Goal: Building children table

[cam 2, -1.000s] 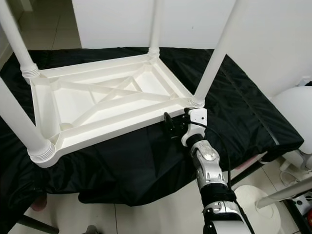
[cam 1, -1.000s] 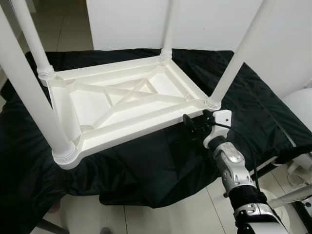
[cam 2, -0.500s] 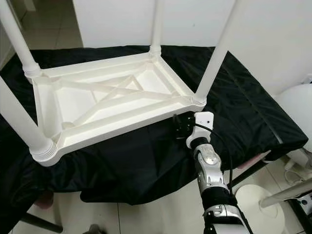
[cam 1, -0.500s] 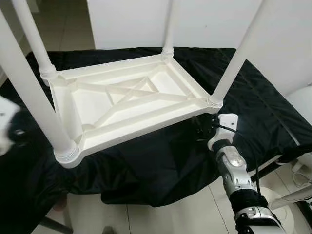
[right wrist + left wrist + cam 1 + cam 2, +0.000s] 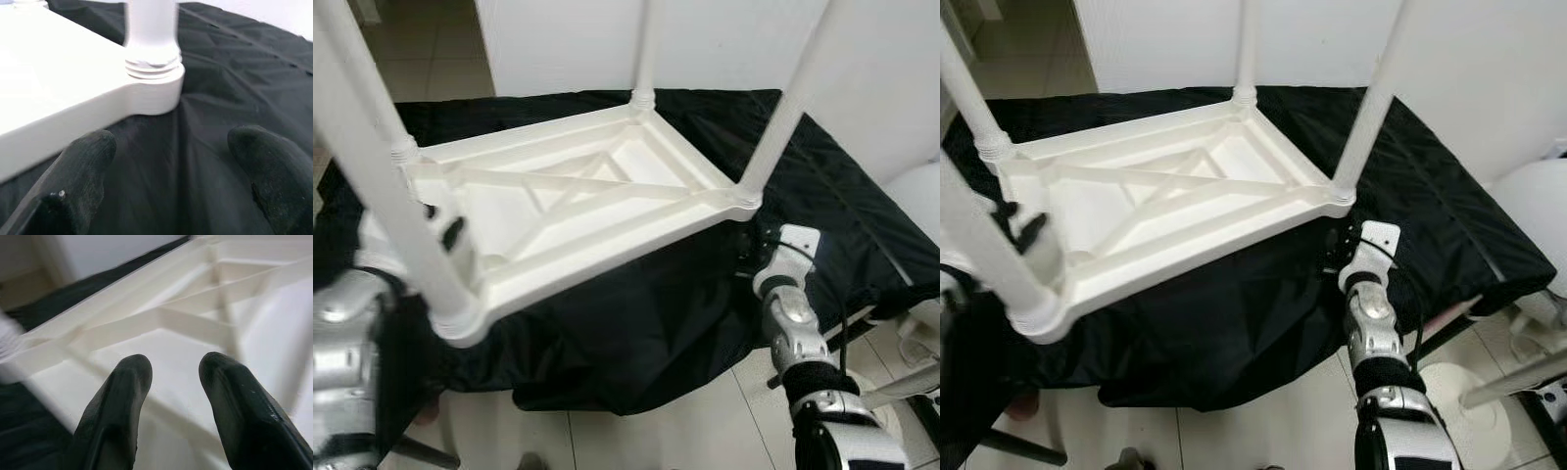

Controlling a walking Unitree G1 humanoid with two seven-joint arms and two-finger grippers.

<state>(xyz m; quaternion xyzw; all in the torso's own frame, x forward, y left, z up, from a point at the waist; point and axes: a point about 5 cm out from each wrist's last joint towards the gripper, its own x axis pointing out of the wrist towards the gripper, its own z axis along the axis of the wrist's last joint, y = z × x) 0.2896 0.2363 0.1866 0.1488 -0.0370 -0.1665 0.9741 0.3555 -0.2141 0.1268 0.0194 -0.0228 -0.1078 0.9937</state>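
Note:
A white plastic children's table (image 5: 499, 211) lies upside down on a black cloth (image 5: 636, 313), with its legs pointing up. My left gripper (image 5: 442, 223) is raised at the table's left side, just behind the near-left leg (image 5: 391, 196). In the left wrist view its fingers (image 5: 122, 396) are apart over the ribbed underside, so it is open. My right gripper (image 5: 1335, 253) sits low over the cloth, just below the near-right corner and its leg (image 5: 793, 98). Its fingers (image 5: 83, 166) are spread wide, with the corner's leg socket (image 5: 151, 73) ahead and nothing between them.
The black cloth covers a low platform and hangs over its front edge, ending above the tiled floor (image 5: 685, 431). A white wall (image 5: 724, 39) stands behind. A white rounded object (image 5: 918, 201) and a white stand base (image 5: 1449, 392) are on the right.
My left arm has moved into view and brought its gripper over to the near-left leg. The right gripper has drawn back to the right, away from the table's near rail.

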